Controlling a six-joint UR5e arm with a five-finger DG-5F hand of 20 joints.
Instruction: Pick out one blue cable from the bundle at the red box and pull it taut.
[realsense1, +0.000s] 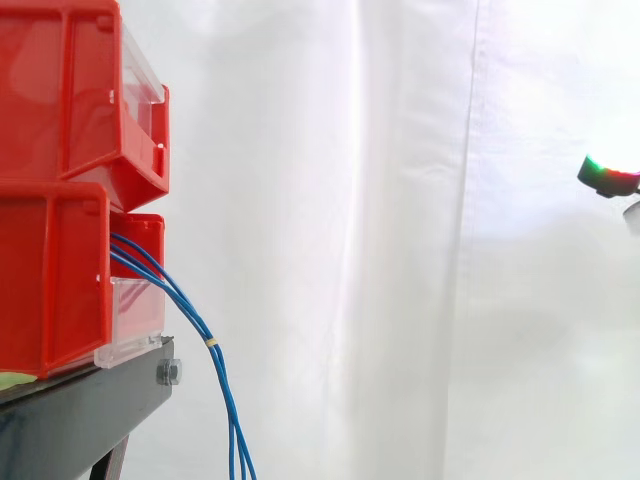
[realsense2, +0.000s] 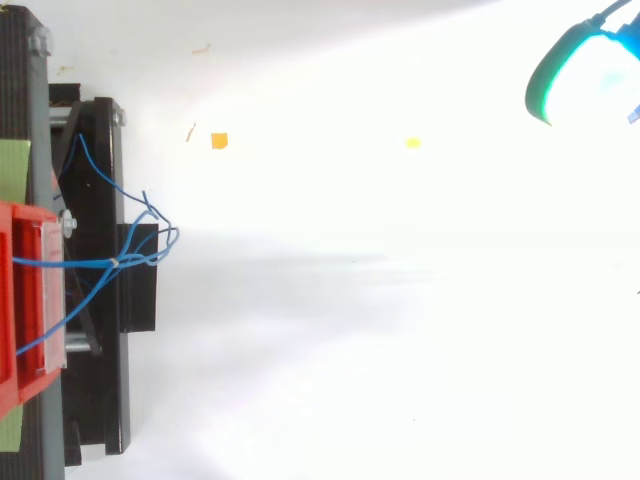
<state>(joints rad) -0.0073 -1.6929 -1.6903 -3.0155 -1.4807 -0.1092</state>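
Note:
A bundle of thin blue cables comes out of the lower red box and hangs down past the stand's edge, bound by a small yellow band. From above, the blue cables loop over the black stand. My hand enters at the far right edge, well away from the cables, where one glowing pad shows green and red. In the top view the hand is at the upper right corner with a glowing cyan-white pad. Nothing touches the cables.
Two red bins are stacked at the left, the upper red bin above the lower one, on a black stand. A white curtain is behind. Small yellow scraps lie on the white floor.

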